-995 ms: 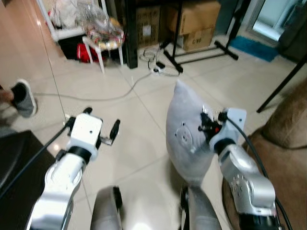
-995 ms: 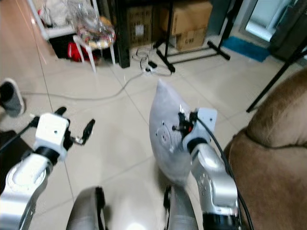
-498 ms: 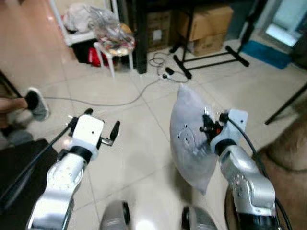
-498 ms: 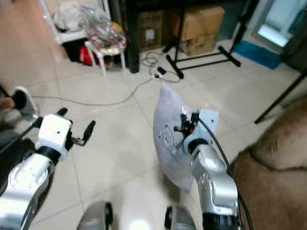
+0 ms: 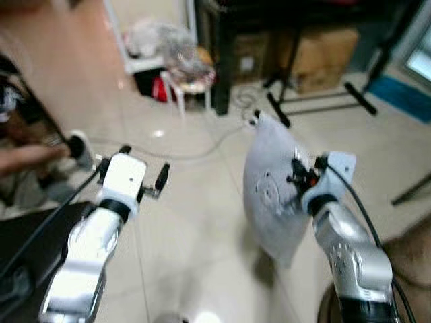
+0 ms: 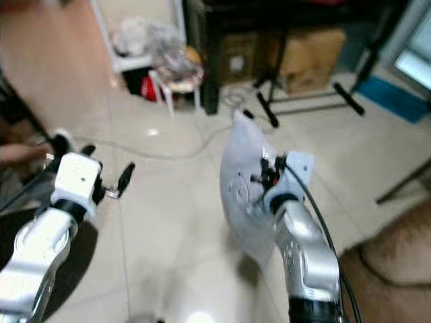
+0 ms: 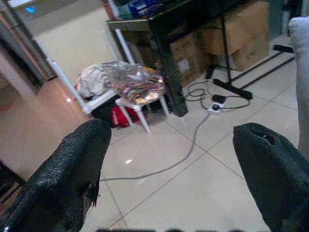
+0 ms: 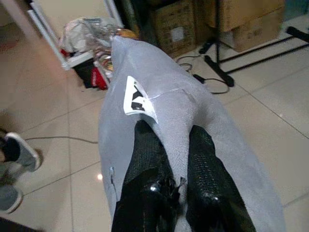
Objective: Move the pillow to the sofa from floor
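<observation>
Here, in the left eye view, the right gripper point(image 5: 296, 180) holds the grey pillow point(image 5: 271, 195) upright above the tiled floor point(image 5: 195, 222), right of centre. The left wrist view shows the left gripper point(image 7: 174, 169), jaws wide, empty. In the right wrist view, the jaws pinch the pillow's fabric.

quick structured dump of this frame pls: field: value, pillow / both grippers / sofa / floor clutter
pillow: grey pillow, hanging off the floor, white tag showing in the right wrist view
right gripper: right gripper, jaws shut on the pillow's fabric
left gripper: left gripper, jaws open, nothing between them, raised over the tiled floor
sofa: brown sofa at the robot's right; pillow not yet on it
floor clutter: white cable, small white stool with a foil-wrapped bundle, cardboard boxes, black stand legs
person: shoe at the edge
image quality: head views blurred
</observation>
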Robot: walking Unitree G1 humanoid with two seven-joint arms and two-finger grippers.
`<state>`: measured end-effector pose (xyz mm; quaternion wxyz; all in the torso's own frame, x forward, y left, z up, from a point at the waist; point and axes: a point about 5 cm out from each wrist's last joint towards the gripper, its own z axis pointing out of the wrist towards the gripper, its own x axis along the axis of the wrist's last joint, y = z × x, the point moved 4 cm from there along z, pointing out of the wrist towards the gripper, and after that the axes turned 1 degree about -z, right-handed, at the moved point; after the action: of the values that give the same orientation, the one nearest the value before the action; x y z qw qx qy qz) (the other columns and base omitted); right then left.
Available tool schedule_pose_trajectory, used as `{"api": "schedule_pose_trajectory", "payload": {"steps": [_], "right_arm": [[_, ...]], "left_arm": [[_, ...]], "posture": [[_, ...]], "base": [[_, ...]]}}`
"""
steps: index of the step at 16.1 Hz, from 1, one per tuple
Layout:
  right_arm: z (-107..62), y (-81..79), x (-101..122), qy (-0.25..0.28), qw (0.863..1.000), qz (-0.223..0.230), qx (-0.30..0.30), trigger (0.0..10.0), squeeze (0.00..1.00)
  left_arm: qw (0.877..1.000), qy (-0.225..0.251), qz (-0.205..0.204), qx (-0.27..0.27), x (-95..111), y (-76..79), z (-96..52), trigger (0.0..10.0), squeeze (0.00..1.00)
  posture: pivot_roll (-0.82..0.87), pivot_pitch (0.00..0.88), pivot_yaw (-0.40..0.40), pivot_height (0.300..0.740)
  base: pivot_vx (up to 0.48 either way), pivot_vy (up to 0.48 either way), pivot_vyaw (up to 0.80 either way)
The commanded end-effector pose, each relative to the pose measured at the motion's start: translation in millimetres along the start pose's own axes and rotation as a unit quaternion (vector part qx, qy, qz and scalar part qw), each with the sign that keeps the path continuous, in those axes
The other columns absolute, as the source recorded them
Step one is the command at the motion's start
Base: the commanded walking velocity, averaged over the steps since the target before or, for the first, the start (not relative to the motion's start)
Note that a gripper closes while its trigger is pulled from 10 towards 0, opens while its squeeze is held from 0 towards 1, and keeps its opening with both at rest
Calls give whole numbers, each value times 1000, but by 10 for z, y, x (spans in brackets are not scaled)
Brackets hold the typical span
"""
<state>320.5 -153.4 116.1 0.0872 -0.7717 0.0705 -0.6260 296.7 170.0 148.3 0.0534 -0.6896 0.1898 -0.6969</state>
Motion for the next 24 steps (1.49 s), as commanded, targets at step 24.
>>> {"api": "schedule_pose_trajectory", "payload": {"steps": [24], "right_arm": [[116, -178, 425, 76, 997, 8, 26, 10000, 0]], "left_arm": [[999, 23, -18, 25, 103, -87, 85, 10000, 514]], "posture": [[-52, 0, -13, 740]], "base": [[0, 0, -555]]}}
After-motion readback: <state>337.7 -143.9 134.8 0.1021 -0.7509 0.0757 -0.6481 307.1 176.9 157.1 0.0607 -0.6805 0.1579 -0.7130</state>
